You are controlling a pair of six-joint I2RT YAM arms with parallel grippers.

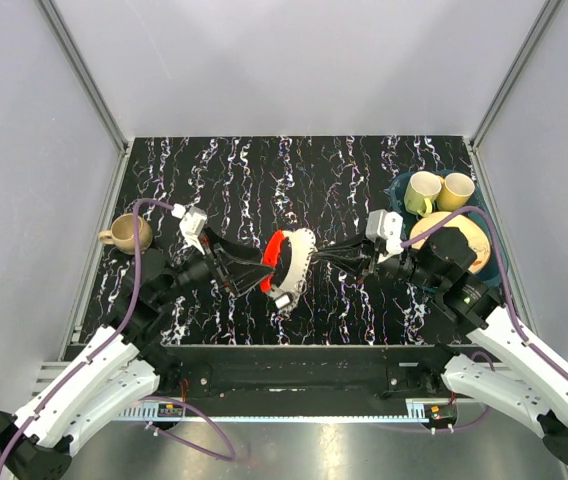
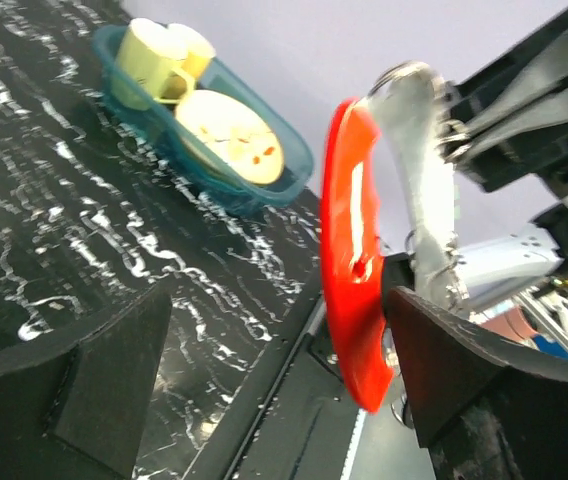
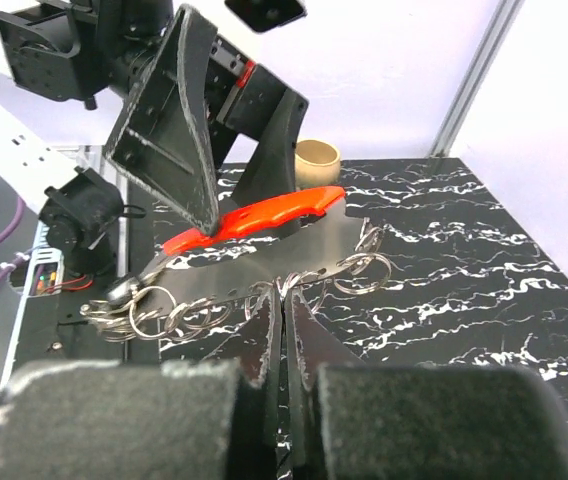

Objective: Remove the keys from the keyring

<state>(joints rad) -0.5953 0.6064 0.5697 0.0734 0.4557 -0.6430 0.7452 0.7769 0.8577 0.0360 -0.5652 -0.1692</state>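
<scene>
Right gripper [image 3: 284, 300] is pinching the thin metal keyring [image 3: 356, 268] with small silver-grey keys [image 3: 116, 296] and bright red elongated piece [image 2: 349, 250] above the black marbled table [image 1: 364, 170]; left gripper [image 2: 279, 300] is gaping wide. Slipping there risks dropping everything.

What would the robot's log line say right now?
left fingers: apart, red piece against one | right fingers: shut on keyring | keys: on keyring, none removed
</scene>
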